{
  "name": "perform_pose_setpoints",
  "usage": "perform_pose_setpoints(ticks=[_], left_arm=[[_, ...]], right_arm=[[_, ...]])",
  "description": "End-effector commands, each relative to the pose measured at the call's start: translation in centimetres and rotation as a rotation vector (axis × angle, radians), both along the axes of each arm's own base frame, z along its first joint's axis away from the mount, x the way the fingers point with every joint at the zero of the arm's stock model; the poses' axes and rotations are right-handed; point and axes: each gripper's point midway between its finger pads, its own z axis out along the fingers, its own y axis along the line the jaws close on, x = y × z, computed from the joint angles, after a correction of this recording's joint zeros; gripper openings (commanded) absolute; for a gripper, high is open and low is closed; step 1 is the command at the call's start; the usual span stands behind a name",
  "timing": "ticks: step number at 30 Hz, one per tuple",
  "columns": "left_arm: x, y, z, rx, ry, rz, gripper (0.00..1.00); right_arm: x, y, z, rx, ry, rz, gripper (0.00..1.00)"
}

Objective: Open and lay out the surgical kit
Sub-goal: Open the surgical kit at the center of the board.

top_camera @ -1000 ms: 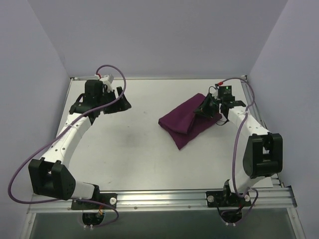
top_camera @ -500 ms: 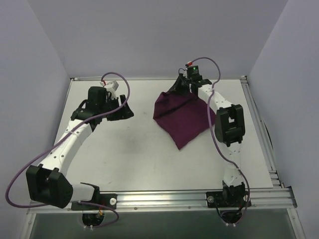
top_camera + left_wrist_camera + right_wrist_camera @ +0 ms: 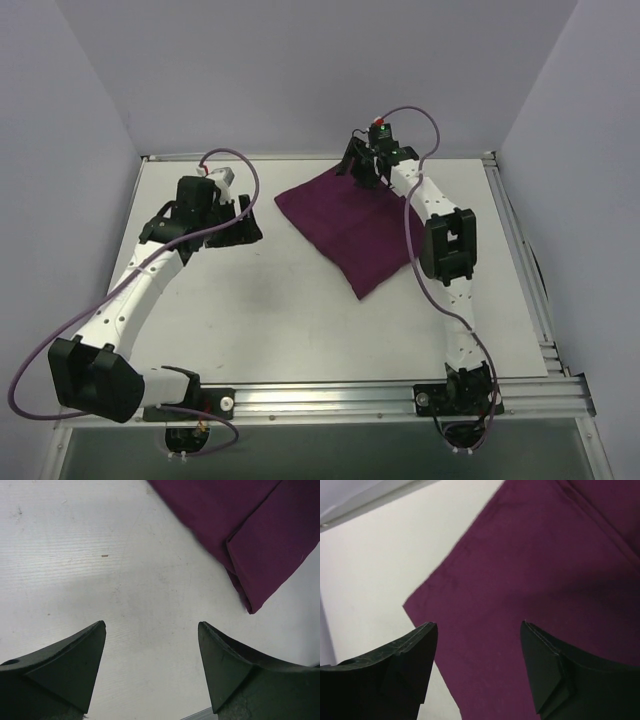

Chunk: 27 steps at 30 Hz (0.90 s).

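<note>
The maroon cloth wrap (image 3: 350, 225) lay upper right on the counter (image 3: 250, 300), its far edge under the spread right jaws; the spread left jaws stood empty near its left corner.

place: robot lab test cell | evidence: plain enclosure walls (image 3: 300, 70), bare white table (image 3: 300, 320), aluminium mounting rail (image 3: 330, 400)

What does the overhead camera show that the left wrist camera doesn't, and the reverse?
Overhead only: both arms, the right gripper open over the maroon cloth wrap's far edge, and most of the wrap's outline. Left wrist only: the left gripper's open fingers up close and the layered fold at one wrap corner. Both: the wrap lying on the white table.
</note>
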Motion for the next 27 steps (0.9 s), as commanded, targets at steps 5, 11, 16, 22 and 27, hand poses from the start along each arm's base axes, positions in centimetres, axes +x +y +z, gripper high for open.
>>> perform_pose_setpoints(ticks=[5,11,16,22,27], left_arm=[[0.2,-0.1,3.3,-0.023,0.013,0.072,0.78],[-0.9,-0.7,2.6,-0.042,0.054,0.045,0.77],[-1.7,-0.2,1.1,0.008,0.112,0.029,0.74],[-2.1,-1.0,2.3,-0.061,0.034,-0.004,0.74],[-2.4,-1.3,2.8,-0.084,0.008,-0.024,0.74]], right_arm=[[-7.9,-2.6,4.6,-0.343,0.073,0.004,0.6],[-13.0,2.0,5.1,-0.447,0.018,0.128,0.62],[-16.6,4.2,4.0,-0.581,0.048,0.219,0.67],[-17.7,4.6,2.6,-0.713,0.04,0.211,0.65],[-18.3,4.4,1.9,-0.829,0.04,0.216,0.59]])
